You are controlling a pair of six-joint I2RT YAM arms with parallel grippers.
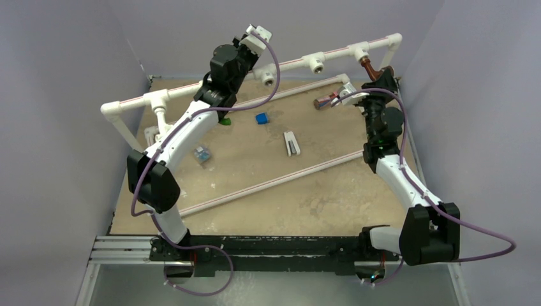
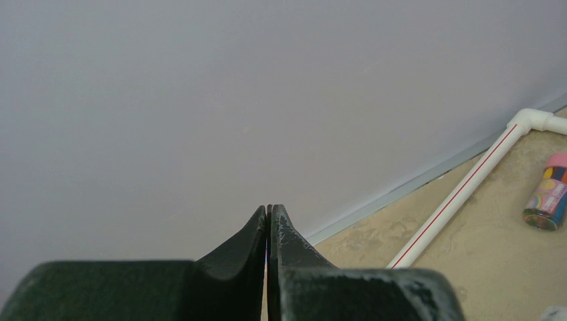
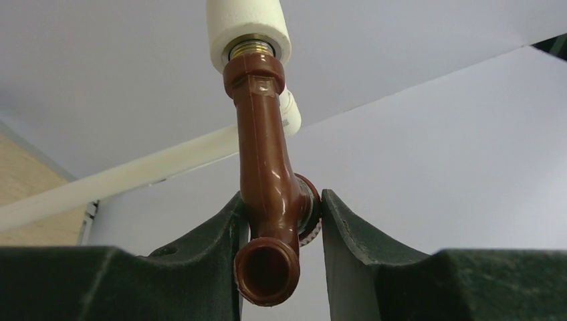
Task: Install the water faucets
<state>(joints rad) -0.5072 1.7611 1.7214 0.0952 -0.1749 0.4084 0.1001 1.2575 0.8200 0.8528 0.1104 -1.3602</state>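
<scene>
A reddish-brown faucet (image 3: 267,200) hangs from a white T-fitting (image 3: 247,30) of the raised pipe frame (image 1: 332,54), with its threaded end in the fitting and its spout facing the camera. My right gripper (image 3: 281,227) is shut on its elbow, both fingers touching it. In the top view this faucet (image 1: 367,63) is at the back right, with the right gripper (image 1: 376,75) just below it. A green faucet (image 1: 225,119) lies on the table, partly hidden by my left arm. My left gripper (image 2: 269,214) is shut and empty, raised toward the back wall (image 1: 247,41). I cannot make out the white faucet.
A brownish pink-capped cylinder (image 1: 326,101) lies at the back right and also shows in the left wrist view (image 2: 548,200). A blue block (image 1: 261,118), a white strip-like part (image 1: 291,143) and a small packet (image 1: 202,154) lie mid-table. A pipe (image 1: 274,182) crosses the front.
</scene>
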